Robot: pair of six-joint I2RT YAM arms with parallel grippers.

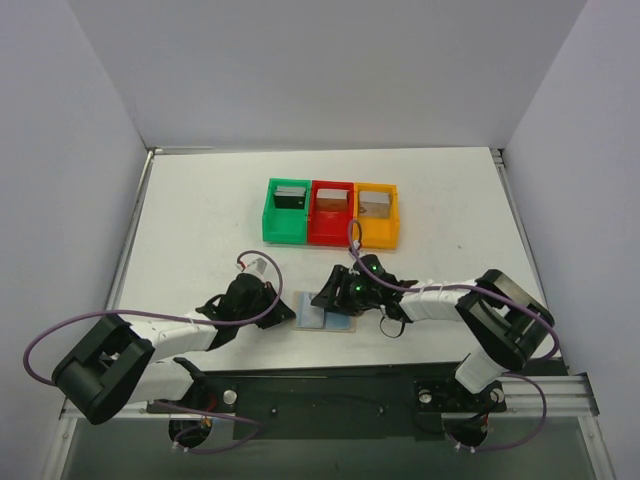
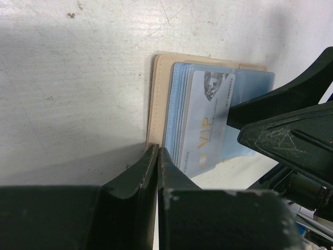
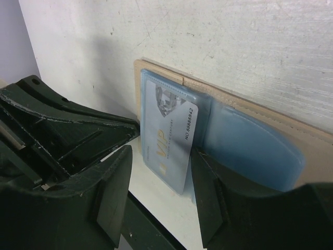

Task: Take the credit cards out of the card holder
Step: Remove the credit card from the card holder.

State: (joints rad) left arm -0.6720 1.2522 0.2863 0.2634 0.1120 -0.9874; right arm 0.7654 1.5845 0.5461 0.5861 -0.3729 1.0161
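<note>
The tan card holder lies open on the table between the arms, its bluish pockets up. A pale credit card printed VIP lies inside one pocket. My right gripper is open, one finger on each side of that card's end, apart from it. My left gripper is shut, its tips pinched at the near corner of the holder's tan border. In the top view the left gripper is at the holder's left edge and the right gripper is over its right half.
Three bins stand in a row behind the holder: green, red, orange. Each has a card standing in it. The right arm's black fingers fill the right of the left wrist view.
</note>
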